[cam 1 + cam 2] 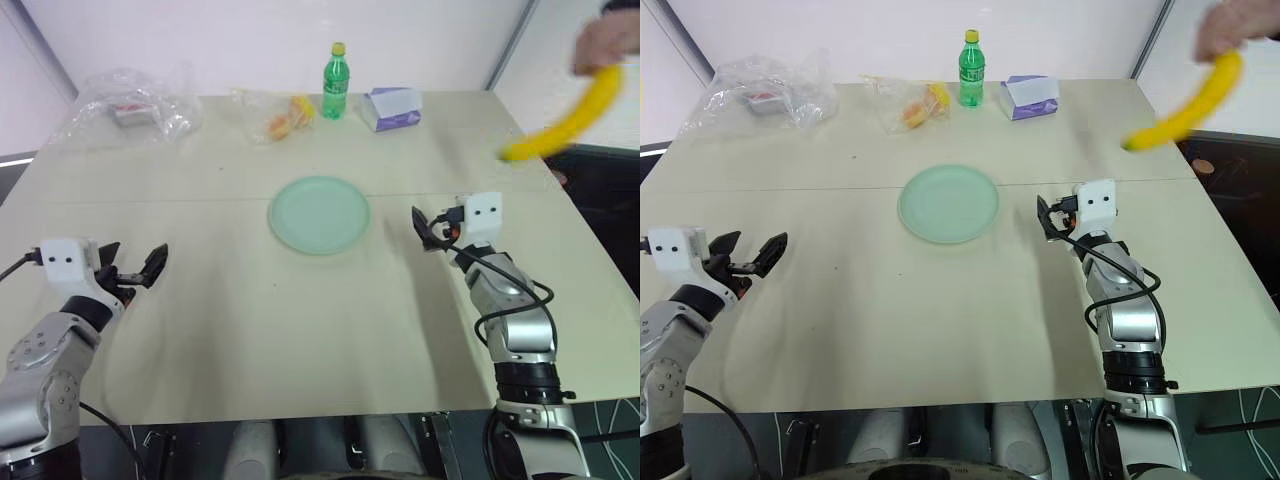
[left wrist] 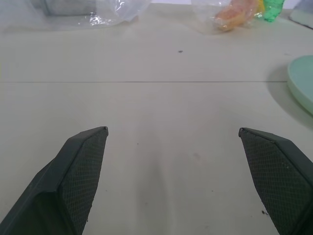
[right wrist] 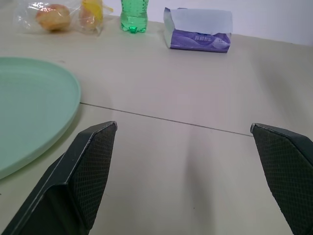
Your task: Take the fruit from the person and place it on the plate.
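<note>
Banana [image 1: 570, 122] up at the far right, past the table [image 1: 250, 330] edge, hanging in the air, curved, lower tip pointing down and toward the table. Top end pinched in the person's hand [image 1: 606, 38], at the upper right corner; dark sleeve just visible at the very corner. Blurred, so grip detail not clear.

Right gripper [image 1: 428, 226] low over the table, just right of the plate [image 1: 320, 214], pointing level and forward. Fingers [image 3: 83, 181] spread wide apart in the right wrist view, nothing between them but bare table. Banana well apart from this gripper: higher, farther out and off to its right. No contact.

Left gripper [image 1: 135, 268] near the left edge, well apart from the plate and farthest from the banana. Fingers [image 2: 78, 176] likewise spread wide, nothing held, bare table between them.

Plate round, pale green, flat at the middle of the table, nothing on it. Rim showing beside the near finger in the right wrist view.

Along the far edge: crumpled clear bag [image 1: 130, 100] at the left, wrapped orange-yellow items [image 1: 285, 118] next, green bottle [image 1: 336, 82] upright with a yellow cap beside them, purple tissue pack [image 1: 392, 108] to its right. All well apart from both grippers and from the banana.
</note>
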